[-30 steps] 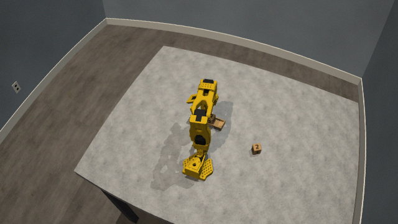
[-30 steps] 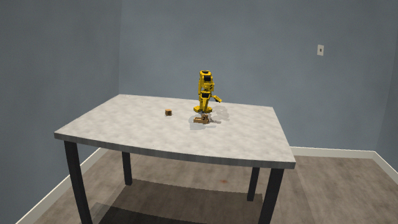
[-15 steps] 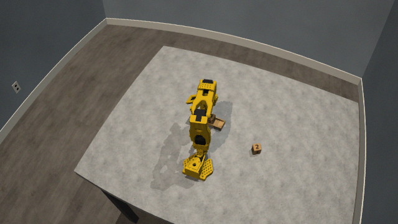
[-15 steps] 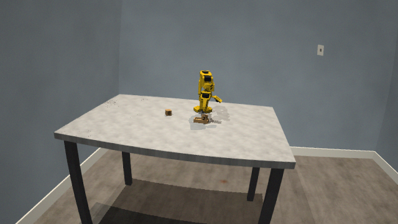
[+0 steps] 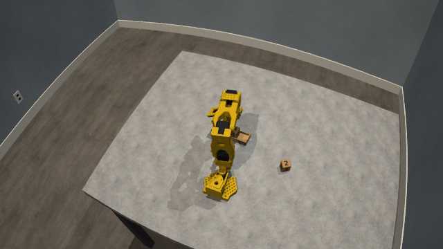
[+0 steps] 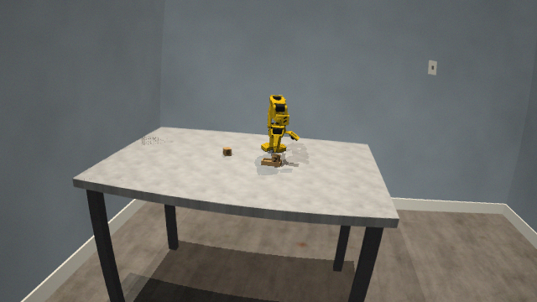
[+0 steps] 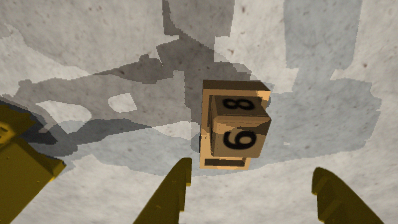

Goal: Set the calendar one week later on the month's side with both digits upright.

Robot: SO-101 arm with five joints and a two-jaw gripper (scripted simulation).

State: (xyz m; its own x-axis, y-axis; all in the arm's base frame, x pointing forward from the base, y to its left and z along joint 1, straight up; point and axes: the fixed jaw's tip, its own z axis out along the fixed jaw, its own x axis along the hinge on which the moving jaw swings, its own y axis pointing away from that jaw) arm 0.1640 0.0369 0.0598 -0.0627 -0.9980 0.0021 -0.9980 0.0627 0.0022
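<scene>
A small wooden tray lies on the table under my arm. It also shows in the top view and in the exterior view. One wooden cube stands in the tray, showing an 8 on one face and a 6 or 9 on the nearer face. The other cube, with a 2 on top, lies alone on the table away from the tray, and also shows in the exterior view. My gripper hangs above the tray, fingers apart, with nothing between them.
The yellow arm folds over the tray and hides part of it in the top view. Its base stands near the table's front edge. I cannot see the month's name.
</scene>
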